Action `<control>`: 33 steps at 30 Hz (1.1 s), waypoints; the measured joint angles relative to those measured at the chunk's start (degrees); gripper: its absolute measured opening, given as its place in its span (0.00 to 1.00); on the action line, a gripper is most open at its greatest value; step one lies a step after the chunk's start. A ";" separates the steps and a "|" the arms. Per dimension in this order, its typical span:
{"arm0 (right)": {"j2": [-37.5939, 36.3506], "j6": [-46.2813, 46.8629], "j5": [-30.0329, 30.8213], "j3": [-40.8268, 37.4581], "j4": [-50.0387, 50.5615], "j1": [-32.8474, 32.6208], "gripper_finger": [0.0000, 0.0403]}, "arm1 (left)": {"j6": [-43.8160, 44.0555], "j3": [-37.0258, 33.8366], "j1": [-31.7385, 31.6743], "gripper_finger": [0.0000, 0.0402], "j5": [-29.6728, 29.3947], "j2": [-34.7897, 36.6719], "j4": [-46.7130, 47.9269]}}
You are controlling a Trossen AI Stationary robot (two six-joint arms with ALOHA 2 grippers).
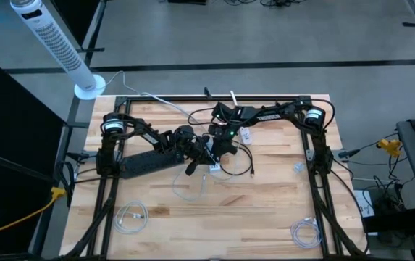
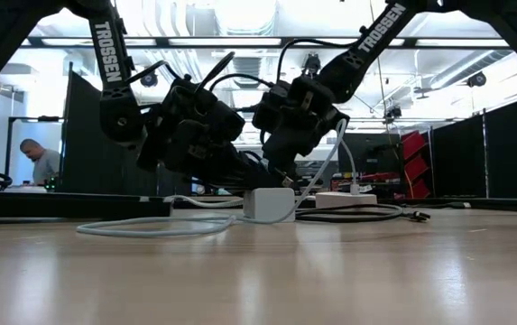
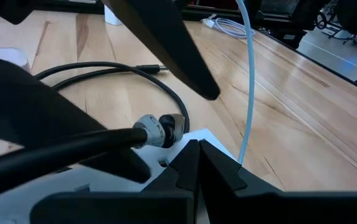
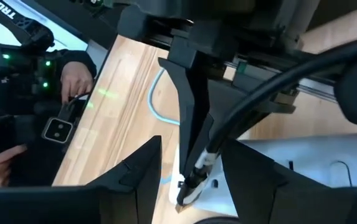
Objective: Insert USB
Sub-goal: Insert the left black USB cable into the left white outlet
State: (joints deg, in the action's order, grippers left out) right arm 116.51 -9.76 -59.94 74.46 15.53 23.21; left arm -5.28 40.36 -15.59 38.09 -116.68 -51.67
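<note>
While the left gripper [image 3: 190, 163] pins the white plastic charger block [image 2: 269, 204], the right gripper [image 4: 187, 186] (open around the black-cabled USB plug [image 3: 166, 129]) could jam if tilted.

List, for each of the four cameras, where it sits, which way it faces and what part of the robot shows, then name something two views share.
High view: above the table, looking straight down; both arms meet mid-table.
Low view: at table-top height, looking level into the room; both arms hang over the white charger block.
Left wrist view: on the left arm, facing the black cable's plug at the block; dark fingers in the foreground.
Right wrist view: on the right arm, facing the same plug, between the right gripper's open fingers.
Shared: both wrist views show that plug.
</note>
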 joint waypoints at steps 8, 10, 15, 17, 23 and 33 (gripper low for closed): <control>-0.61 -4.22 0.98 0.00 1.03 -0.33 0.03 | 0.75 0.00 0.00 0.00 0.00 0.00 -0.01; -1.75 -5.15 4.90 0.00 2.23 -0.77 0.03 | 2.18 0.00 0.00 0.00 -0.04 0.00 0.03; -6.22 -9.59 15.37 -1.01 5.01 -3.58 0.01 | 4.63 0.00 -0.02 0.00 -0.11 0.00 0.63; -8.49 -8.76 16.41 -2.76 2.79 -4.76 0.01 | 5.02 0.00 -0.02 0.00 -0.16 0.02 0.66; -16.43 0.59 27.70 -14.47 -13.47 -6.63 0.01 | 6.33 -0.18 0.00 0.00 -1.51 0.05 0.64; -23.26 15.65 50.28 -33.91 -44.89 -14.50 0.01 | 9.05 -0.37 -0.04 0.00 -8.56 0.15 0.14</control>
State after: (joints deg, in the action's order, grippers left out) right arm 93.25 5.89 -9.66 40.55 -29.36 8.71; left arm 3.77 39.99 -15.64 29.52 -116.53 -51.53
